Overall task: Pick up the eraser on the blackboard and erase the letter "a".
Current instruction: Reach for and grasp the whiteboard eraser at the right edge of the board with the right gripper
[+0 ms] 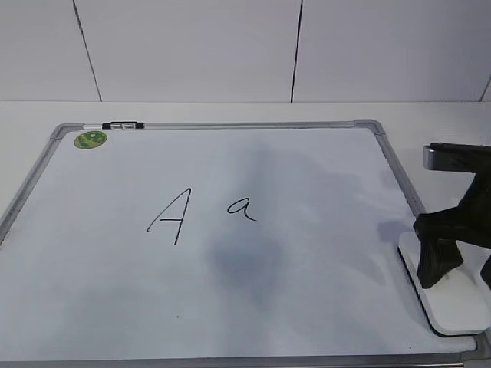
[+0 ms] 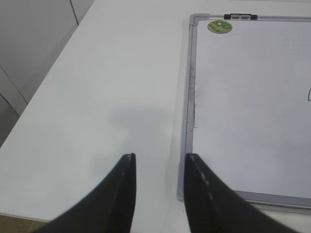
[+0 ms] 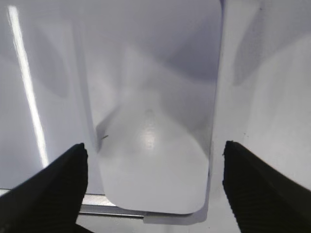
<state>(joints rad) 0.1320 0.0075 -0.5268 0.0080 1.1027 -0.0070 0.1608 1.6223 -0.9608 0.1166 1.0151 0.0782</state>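
Observation:
The blackboard point(image 1: 322, 268) is a white board with a grey frame, lying flat on the table. The small letter "a" point(image 1: 242, 208) is written near its middle, right of a larger capital "A" point(image 1: 173, 217). The white eraser point(image 1: 456, 303) lies at the board's right edge, over the frame. My right gripper point(image 1: 460, 264) is open and low over it, one finger on each side. In the right wrist view the eraser point(image 3: 155, 145) fills the gap between the open fingers point(image 3: 154, 162). My left gripper point(image 2: 159, 160) is open and empty above the table by the board's left frame point(image 2: 188, 121).
A round green sticker point(image 1: 90, 139) sits in the board's far left corner, also in the left wrist view point(image 2: 219, 26). A small black clip point(image 1: 123, 124) lies on the far frame. White table surrounds the board, with a panelled wall behind.

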